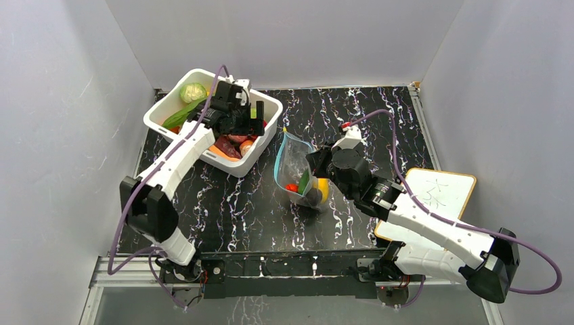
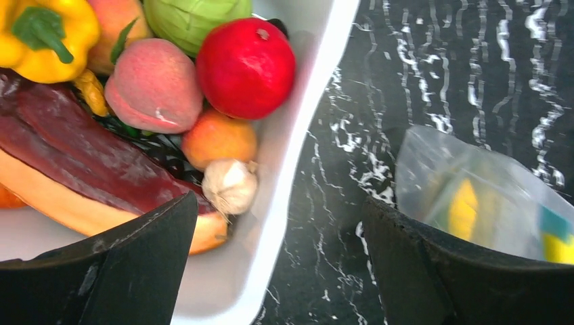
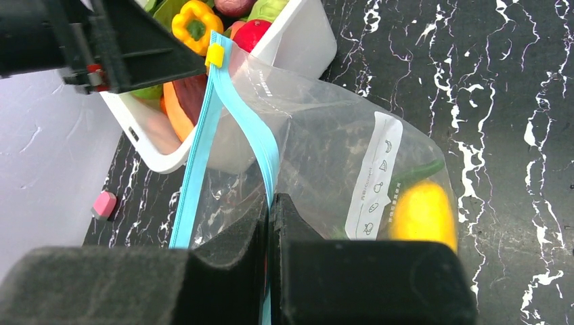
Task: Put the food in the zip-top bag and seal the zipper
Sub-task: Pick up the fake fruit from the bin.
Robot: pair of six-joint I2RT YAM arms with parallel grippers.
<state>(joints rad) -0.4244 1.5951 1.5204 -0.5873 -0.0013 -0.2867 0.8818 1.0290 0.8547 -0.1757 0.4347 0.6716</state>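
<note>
Mid-counter, the clear crinkly zip-top bag holds a few toy foods, its unsealed light-blue zipper pinched in the right gripper, while the wide-open left gripper hovers over pieces left in the far-left white plastic tub.

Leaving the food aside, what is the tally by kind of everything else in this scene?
Grippers: 2 (left gripper, right gripper)
White tub: 1
Zip-top bag: 1
Whiteboard: 1
Small pink block: 1
Total: 6
</note>
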